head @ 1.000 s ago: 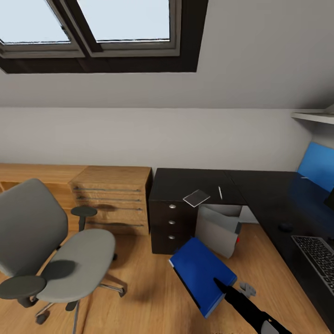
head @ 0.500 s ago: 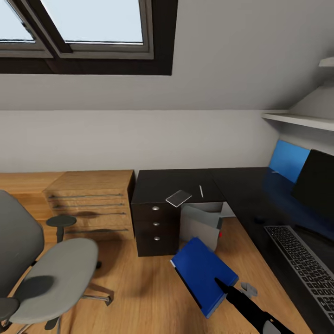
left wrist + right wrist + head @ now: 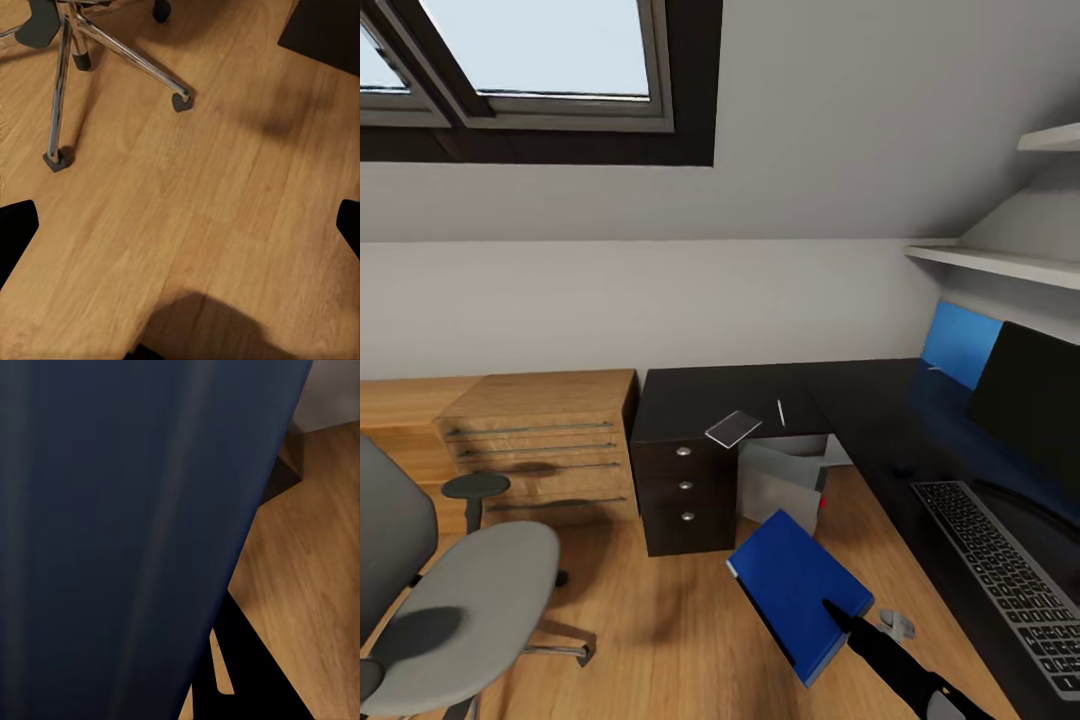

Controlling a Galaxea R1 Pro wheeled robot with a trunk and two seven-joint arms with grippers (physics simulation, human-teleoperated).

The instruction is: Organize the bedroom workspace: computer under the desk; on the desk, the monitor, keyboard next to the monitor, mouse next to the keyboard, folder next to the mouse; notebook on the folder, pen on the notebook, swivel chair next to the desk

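walls: plain grey, sloped ceiling | window: dark-framed skylight [image 3: 520, 75], daylight | floor: light wood planks [image 3: 660, 640] | furniture: light wooden drawer chest [image 3: 540, 450] against wall, white wall shelves [image 3: 1000, 262] at right

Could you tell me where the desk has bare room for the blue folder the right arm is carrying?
The desk is bare between the notebook and the mouse, around the inner corner, and left of the notebook above the drawers. It is crowded toward the keyboard and monitor. The right claw holds the folder over the floor.
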